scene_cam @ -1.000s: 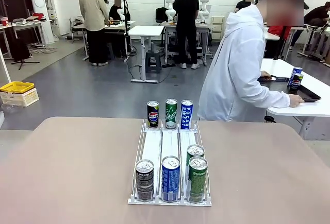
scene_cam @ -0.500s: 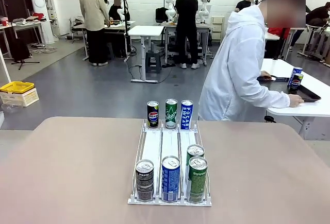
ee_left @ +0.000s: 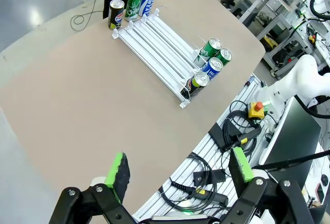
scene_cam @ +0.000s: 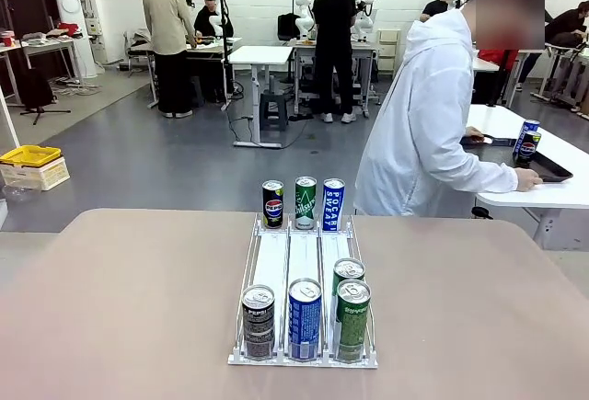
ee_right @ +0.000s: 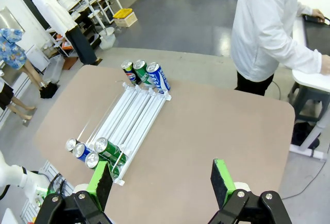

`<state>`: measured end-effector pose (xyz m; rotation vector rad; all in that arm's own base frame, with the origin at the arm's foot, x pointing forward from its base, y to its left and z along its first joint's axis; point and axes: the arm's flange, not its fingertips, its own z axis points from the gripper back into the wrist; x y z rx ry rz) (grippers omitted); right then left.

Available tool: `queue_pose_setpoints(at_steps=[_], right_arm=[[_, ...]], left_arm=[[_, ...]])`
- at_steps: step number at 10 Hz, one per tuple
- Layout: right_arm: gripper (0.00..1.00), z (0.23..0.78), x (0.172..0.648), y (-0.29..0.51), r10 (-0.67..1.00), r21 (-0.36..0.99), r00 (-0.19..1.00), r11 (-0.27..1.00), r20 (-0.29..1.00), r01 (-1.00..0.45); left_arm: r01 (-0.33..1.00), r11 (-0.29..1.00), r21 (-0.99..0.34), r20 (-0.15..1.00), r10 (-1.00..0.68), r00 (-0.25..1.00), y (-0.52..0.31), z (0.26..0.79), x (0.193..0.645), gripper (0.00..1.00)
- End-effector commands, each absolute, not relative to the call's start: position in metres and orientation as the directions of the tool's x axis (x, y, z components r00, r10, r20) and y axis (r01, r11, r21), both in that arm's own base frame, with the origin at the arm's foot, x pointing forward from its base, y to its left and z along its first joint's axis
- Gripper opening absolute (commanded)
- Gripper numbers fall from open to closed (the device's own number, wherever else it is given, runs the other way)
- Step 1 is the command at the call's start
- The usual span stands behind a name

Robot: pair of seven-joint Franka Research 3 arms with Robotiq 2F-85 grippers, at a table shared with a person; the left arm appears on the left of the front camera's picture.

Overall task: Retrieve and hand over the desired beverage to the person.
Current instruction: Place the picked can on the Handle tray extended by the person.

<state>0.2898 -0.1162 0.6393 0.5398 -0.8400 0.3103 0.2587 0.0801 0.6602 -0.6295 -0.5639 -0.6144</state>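
Note:
A white sloped rack [scene_cam: 290,253] lies mid-table. At its near end stand a black Pepsi can [scene_cam: 259,321], a blue can [scene_cam: 305,318] and two green cans [scene_cam: 352,319]. At the far end stand a Pepsi can [scene_cam: 272,203], a green can [scene_cam: 306,202] and a blue Pocari Sweat can [scene_cam: 333,203]. The person [scene_cam: 423,124] in a white hooded jacket stands beyond the far edge, turned right, hands on a side table. My left gripper [ee_left: 180,167] hangs open high over the table's near corner, the rack [ee_left: 157,41] far ahead. My right gripper [ee_right: 161,177] is open too, high above the table, with the rack [ee_right: 131,112] to its left.
A white side table [scene_cam: 552,196] at the far right carries a dark tray [scene_cam: 550,168] and a blue can [scene_cam: 526,138]. The brown tabletop [scene_cam: 120,308] is bare on both sides of the rack. Cables and a control box [ee_left: 256,109] lie below the table's near edge.
The person has kept much the same posture. The cans and the rack have not moved.

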Motion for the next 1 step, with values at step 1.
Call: queue_pose_setpoints(at_steps=[1], right_arm=[[1.00,0.6388,0.2923,-0.1148,0.043,0.344,0.626,0.805,0.778,-0.483]], left_arm=[[0.676,0.638,-0.370,0.647,-0.345,0.680,0.0829,0.6591,0.2584,1.00]])
